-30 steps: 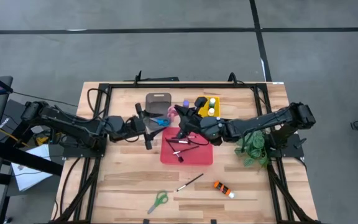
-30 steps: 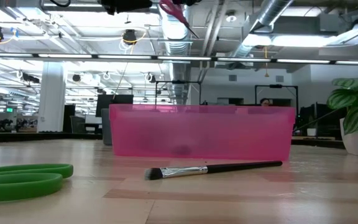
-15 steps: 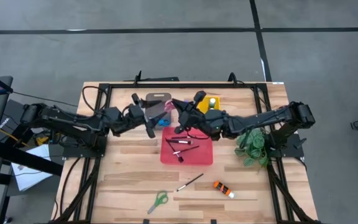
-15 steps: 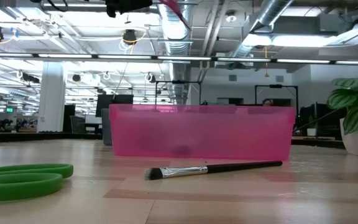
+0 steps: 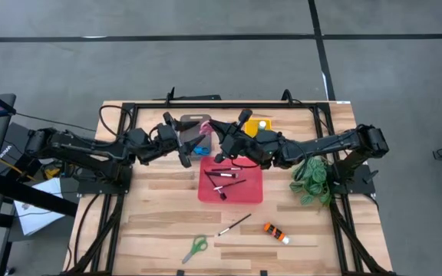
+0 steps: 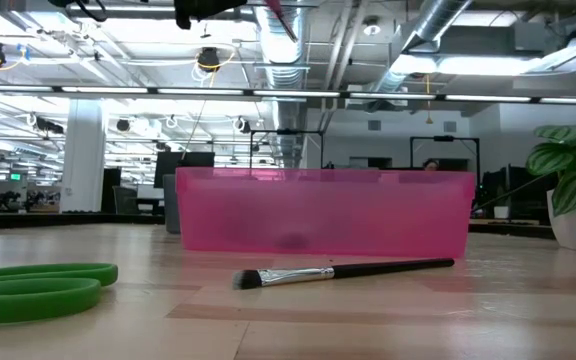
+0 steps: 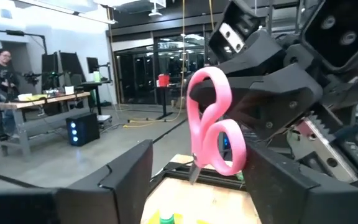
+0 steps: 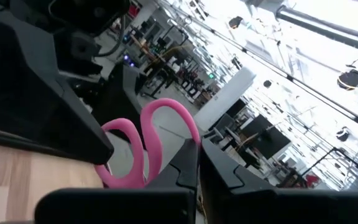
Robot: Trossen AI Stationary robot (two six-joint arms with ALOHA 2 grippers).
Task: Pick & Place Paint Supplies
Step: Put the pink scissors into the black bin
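Observation:
Pink scissors (image 5: 203,132) hang in the air over the table's far middle, with my right gripper (image 5: 215,139) shut on them. In the left wrist view their handle loops (image 7: 215,127) stand between the fingers of my open left gripper (image 7: 199,180), which faces them from the table's left (image 5: 188,143); I see a gap on the left side only. On the table lie green scissors (image 5: 196,247), a dark-handled paintbrush (image 5: 235,225) and an orange tube (image 5: 276,232). The red tray (image 5: 252,192) holds brushes. My right gripper pinches the pink scissors at their handle end (image 8: 178,144) between its two shut fingers, coming about level from the table's right. Its fingers hide the exact spot. The loops (image 8: 143,146) stick out past the fingertips, and the scissors are lifted clear of everything.
A grey tray (image 5: 196,121) and a yellow tray (image 5: 269,123) with small tubes stand at the far edge. Blue scissors (image 5: 200,150) lie by the red tray. A leafy plant (image 5: 313,180) sits at the right. A black frame (image 5: 129,153) borders the table.
My right gripper has carried the pink scissors up and toward the far edge, off the red tray's far rim, tipping upward. My left gripper has swung toward the far edge, risen a little and rolled, so that its fingers now flank the scissors' loops.

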